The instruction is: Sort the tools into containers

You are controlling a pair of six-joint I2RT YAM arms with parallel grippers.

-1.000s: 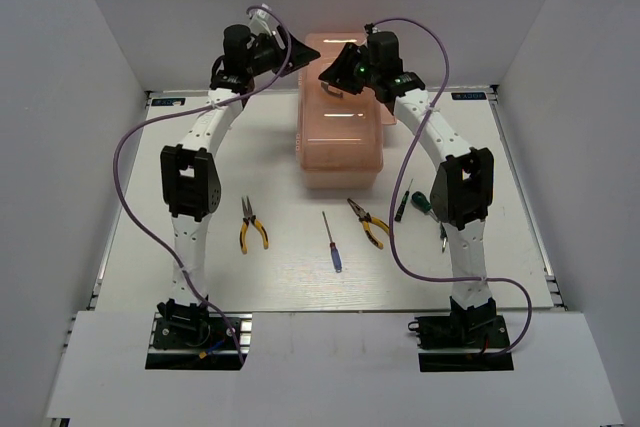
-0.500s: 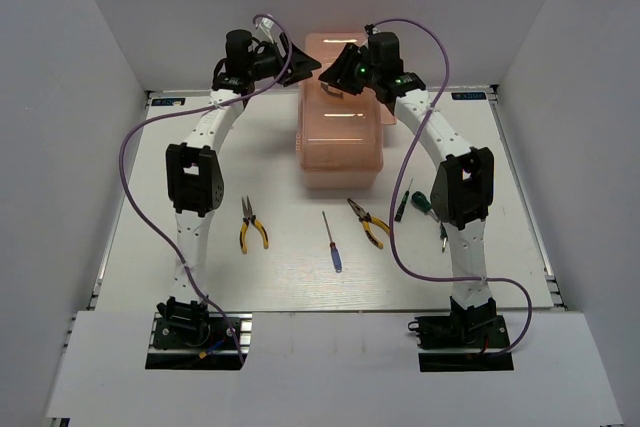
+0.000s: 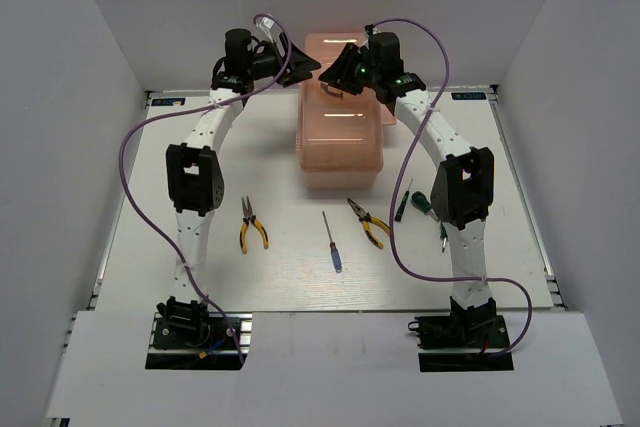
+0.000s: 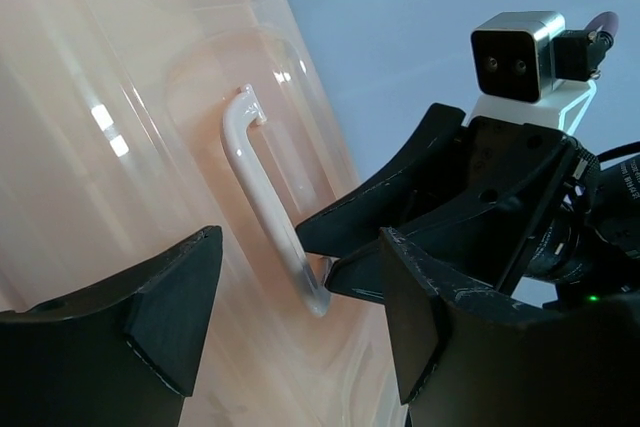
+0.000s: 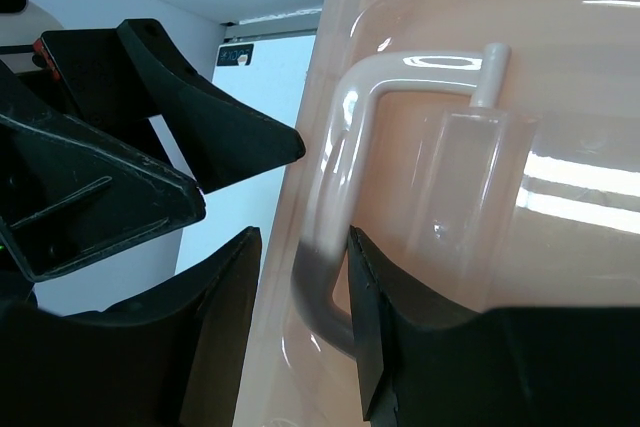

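Toolbox handle [image 5: 335, 137] sits between right claw's [image 5: 303, 247] parted fingers [image 5: 215, 347].

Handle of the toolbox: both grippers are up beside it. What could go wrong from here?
1. The left gripper and right gripper crowd one end of the handle; a move by either could knock the other.
2. The right jaws straddle the handle near its bend, seemingly unclamped; a pull now might slip off or drag the toolbox toward the pliers.
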